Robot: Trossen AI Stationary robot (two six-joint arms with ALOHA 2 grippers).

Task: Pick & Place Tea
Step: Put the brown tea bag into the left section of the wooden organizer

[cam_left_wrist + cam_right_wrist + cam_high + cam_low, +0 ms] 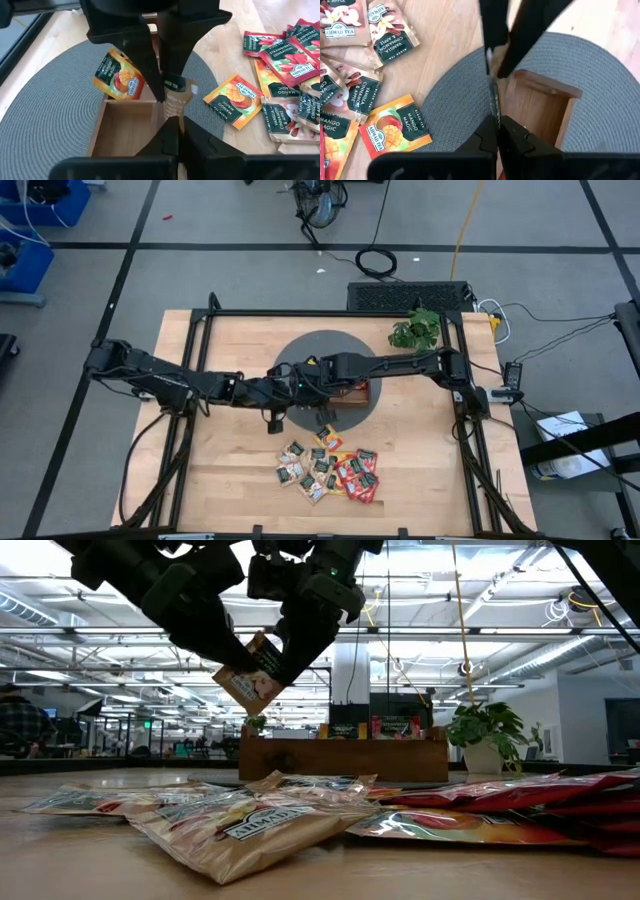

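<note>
**While both grippers are meeting above the tray: one sachet pinched between them**

As the two arms are reaching in over the middle of the table (230, 470), we are seeing their tips converging above the wooden tray (547, 87), which is sitting on a round grey mat (600, 75). The left gripper (175, 127) is coming in from the left with its fingers pressed together. The right gripper (496, 125) is facing it from the opposite side with its fingers also closed.

We are finding the held sachet (250, 675) caught between them. In the low view it is hanging tilted, clear of the table, with a dark gripper on either side of it. In the right wrist view it is showing edge-on as a thin strip, running from the right fingertips up to the left fingertips, so both grippers are pinching the same packet. It is hovering over the near edge of the tray, just beside an open compartment.

We are noting the loose sachets (325, 470) lying flat in a cluster on the bare wood, near the mat and well below the grippers. A mango sachet (235, 100) is resting at the mat's edge. A leafy plant (415, 330) is standing behind the tray.
</note>
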